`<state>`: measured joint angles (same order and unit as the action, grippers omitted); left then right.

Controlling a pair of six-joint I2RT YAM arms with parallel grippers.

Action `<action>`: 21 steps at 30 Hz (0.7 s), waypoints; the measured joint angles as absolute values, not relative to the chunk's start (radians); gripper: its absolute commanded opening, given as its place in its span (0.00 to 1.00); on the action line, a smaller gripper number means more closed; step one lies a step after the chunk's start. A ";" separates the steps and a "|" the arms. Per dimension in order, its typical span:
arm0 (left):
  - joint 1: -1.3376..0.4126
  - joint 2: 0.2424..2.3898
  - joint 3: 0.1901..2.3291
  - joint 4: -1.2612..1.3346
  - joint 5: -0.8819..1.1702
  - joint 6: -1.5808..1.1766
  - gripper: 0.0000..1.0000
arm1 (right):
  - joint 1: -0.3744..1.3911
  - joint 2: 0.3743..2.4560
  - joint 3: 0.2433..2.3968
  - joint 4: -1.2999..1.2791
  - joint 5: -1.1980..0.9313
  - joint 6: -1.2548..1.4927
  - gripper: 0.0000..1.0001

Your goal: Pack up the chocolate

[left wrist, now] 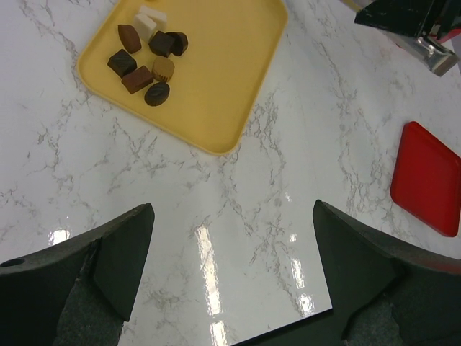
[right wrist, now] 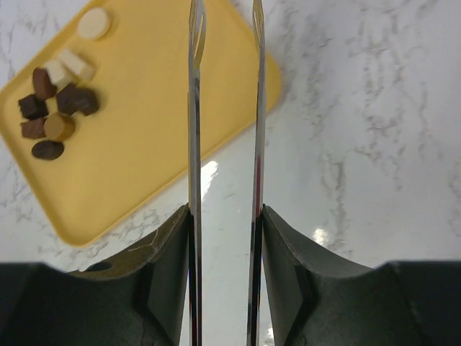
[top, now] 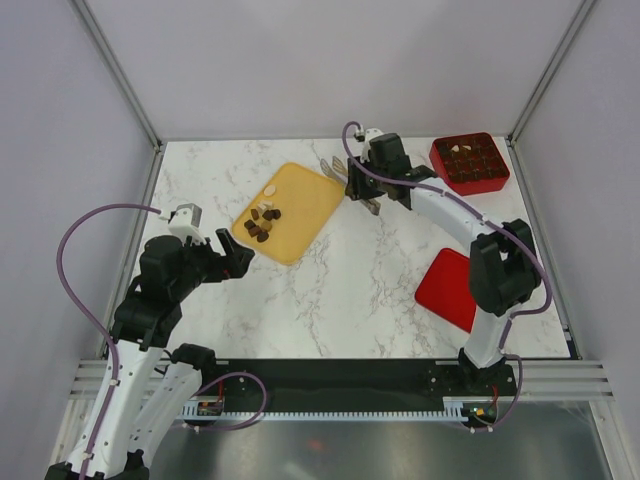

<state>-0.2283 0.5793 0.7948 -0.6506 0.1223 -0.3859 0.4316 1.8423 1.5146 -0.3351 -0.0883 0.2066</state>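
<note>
Chocolate (top: 263,222): a loose cluster of small dark brown, tan and cream pieces lying on the yellow tray, toward its left side as the top camera sees it; the pieces touch or nearly touch one another.
Cream round (right wrist: 94,22): one pale piece lying apart from the cluster, nearer the tray's far rim.
Packed pieces (top: 457,150): a few pale bits show in the far cells of the red box; they are too small to describe further.
Yellow tray (top: 310,195): a flat tray with rounded corners, set at an angle on the table, between the two grippers.
Right gripper (right wrist: 225,43): two long, thin metal blades run parallel with a narrow gap between them and nothing in that gap. They reach over the tray's right edge, well apart from the cluster.
Left gripper (left wrist: 230,267): its broad black fingers (left wrist: 122,259) are spread wide and hold nothing. It hangs over bare table just off the tray's near corner, pointing toward the tray.
Red box (top: 490,180): a gridded box at the table's far right corner, behind the right arm.
Red lid (left wrist: 426,180): a flat red square lying on the table's right side, nearer the arm bases than the box and well apart from the tray.
Table (top: 350,280): white marble-patterned top that bears the tray, the box and the lid.
</note>
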 measured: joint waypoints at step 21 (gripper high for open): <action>-0.228 0.573 0.795 -0.651 0.108 -0.386 1.00 | 0.701 1.922 1.480 -0.249 -0.142 0.240 0.51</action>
